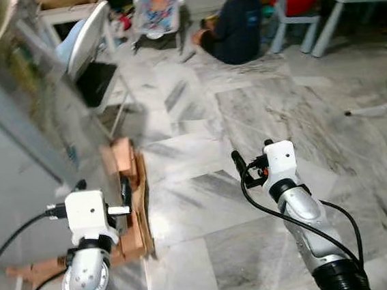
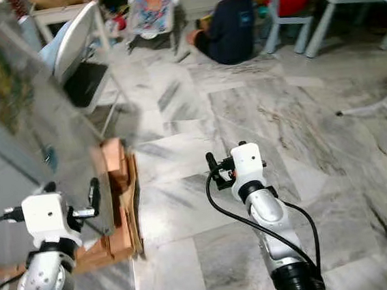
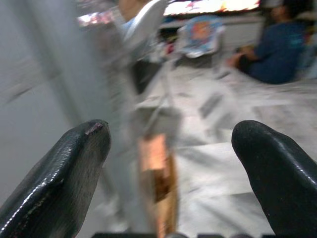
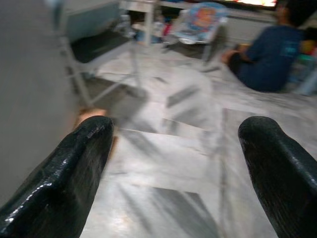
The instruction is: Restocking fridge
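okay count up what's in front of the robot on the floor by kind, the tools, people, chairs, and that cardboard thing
Tools: 2, the left tool and the right tool, both open with nothing in them
People: 2, a person sitting on the floor and one whose bare foot shows at the right edge
Folding chairs: 1, a chair
Cardboard pieces: 1, cardboard
Total: 6

light: uneven indoor light | shadows: soft | blur: motion smear on left side, wrist views soft | glare: none
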`<state>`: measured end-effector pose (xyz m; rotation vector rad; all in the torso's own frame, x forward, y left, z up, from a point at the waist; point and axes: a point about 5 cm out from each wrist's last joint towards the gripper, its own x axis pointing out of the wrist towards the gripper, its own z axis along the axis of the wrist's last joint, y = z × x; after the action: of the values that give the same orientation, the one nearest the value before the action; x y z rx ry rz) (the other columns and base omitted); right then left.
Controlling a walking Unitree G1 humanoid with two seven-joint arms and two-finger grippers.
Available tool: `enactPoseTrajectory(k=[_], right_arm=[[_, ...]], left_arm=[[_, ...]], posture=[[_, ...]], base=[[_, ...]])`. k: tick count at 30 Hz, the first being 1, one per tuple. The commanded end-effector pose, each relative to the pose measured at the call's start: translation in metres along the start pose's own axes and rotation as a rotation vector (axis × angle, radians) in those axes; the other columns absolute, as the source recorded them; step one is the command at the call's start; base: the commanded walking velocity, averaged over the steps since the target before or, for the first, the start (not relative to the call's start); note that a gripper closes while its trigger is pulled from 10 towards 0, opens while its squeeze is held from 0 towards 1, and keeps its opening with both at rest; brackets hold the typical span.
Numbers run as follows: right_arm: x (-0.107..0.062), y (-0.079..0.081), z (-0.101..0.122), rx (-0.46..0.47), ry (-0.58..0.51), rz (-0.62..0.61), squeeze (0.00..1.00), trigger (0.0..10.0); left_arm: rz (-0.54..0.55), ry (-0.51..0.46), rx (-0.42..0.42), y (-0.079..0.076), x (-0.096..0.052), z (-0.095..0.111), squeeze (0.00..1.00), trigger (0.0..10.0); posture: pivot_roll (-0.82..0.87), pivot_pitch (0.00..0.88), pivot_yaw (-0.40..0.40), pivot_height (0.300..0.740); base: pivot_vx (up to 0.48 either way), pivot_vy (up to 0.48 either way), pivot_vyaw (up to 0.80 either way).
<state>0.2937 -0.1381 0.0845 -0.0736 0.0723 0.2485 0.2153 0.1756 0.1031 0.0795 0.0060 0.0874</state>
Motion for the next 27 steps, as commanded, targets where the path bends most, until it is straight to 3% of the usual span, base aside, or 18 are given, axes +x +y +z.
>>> enactPoseTrajectory(k=[1,12,18,22,27], right_arm=[[-0.002,-0.002,0.003,-0.006,-0.009,-0.008,0.0,10.0],[-0.005,-0.002,0.002,-0.005,0.006,-0.007,0.0,10.0],[-0.014,0.001,-0.001,0.002,0.035,0.009,0.0,10.0],[-0.018,0.0,-0.003,-0.008,0.052,0.002,0.0,10.0],[-0.024,-0.002,0.0,-0.003,0.055,-0.003,0.0,10.0]], left_arm=[[0.003,0.004,0.01,0.001,0.001,-0.001,0.0,10.0],[-0.027,-0.018,0.015,-0.006,0.022,0.004,0.0,10.0],[0.024,-0.068,0.057,0.005,0.056,0.015,0.0,10.0],[0.037,-0.07,0.067,0.008,0.067,0.016,0.0,10.0],[0.045,-0.055,0.081,0.009,0.093,0.015,0.0,10.0]], posture=[[0.01,0.127,-0.034,0.74],[0.0,0.149,-0.046,0.74],[-0.02,0.16,-0.044,0.74],[-0.03,0.165,-0.043,0.74],[-0.06,0.18,-0.044,0.74]], base=[[0.0,0.0,0.66],[0.0,0.0,0.06],[0.0,0.0,0.0],[0.0,0.0,0.0],[0.0,0.0,0.0]])
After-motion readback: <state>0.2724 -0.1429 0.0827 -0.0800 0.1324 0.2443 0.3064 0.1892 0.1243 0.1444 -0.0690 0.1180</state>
